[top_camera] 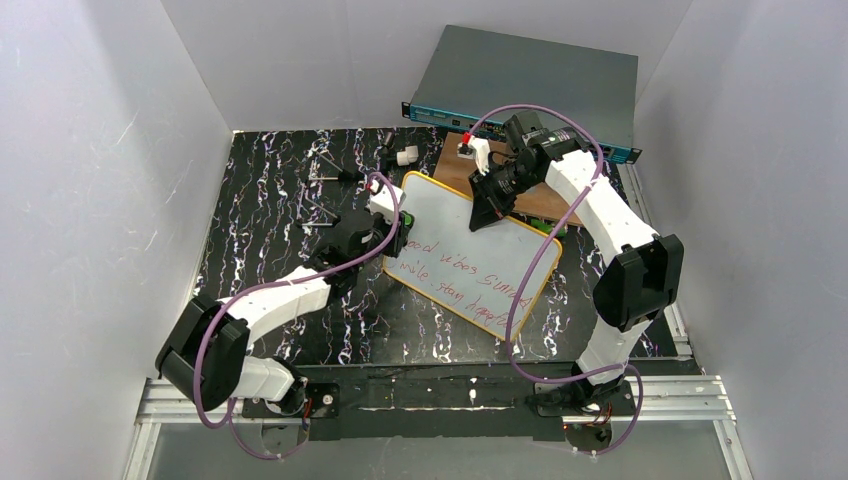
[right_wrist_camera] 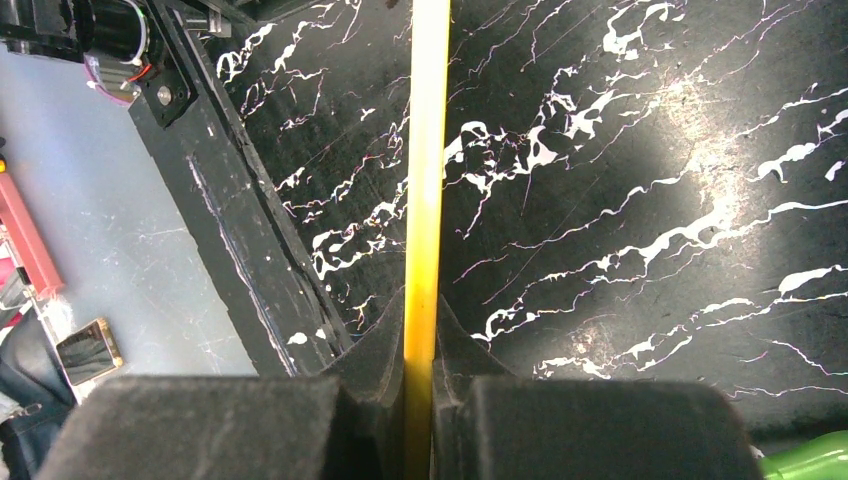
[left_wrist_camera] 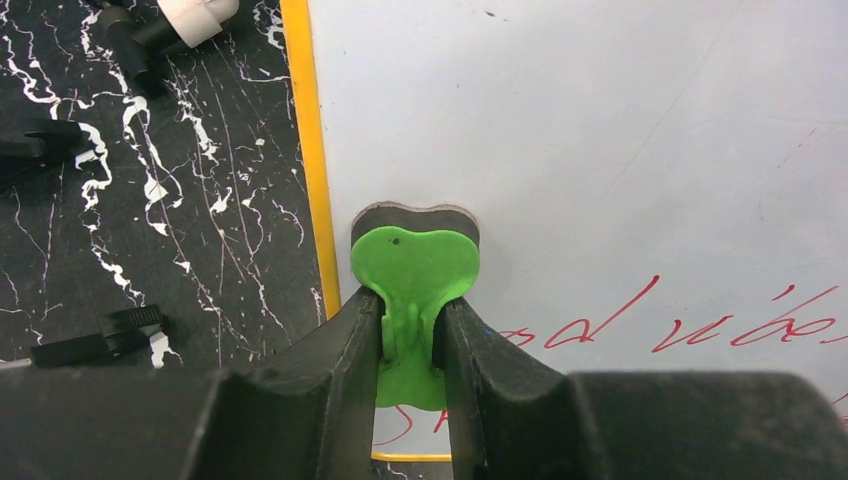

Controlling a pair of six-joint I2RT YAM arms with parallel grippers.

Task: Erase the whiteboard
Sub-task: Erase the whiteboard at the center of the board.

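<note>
Two grippers were engaged with the whiteboard (top_camera: pixel 455 225), which was held up at a tilt over the black marbled table (top_camera: pixel 270 210), with its far edge seen over a brown wooden board (top_camera: pixel 452 168). The left gripper (left_wrist_camera: pixel 410 325) was closed narrowly on the stem of a green eraser (left_wrist_camera: pixel 415 262), heart-shaped, with a grey felt pad showing under its front rim. The eraser was set on the white surface just beside the yellow frame (left_wrist_camera: pixel 312 150) at the board's left side. Red handwriting (left_wrist_camera: pixel 600 322) was seen in two lines across the near half of the board, the upper line starting just right of the eraser; the far half was seen blank. The right gripper (right_wrist_camera: pixel 421 335) was pinched tight on the frame at the far side of the board, the yellow strip being viewed edge-on between its fingers. That edge was lifted off the table. A white piece with a black part and some small black items (top_camera: pixel 325 172) were scattered on the table left of the board, and a grey rack unit (top_camera: pixel 530 80) was placed behind it
</note>
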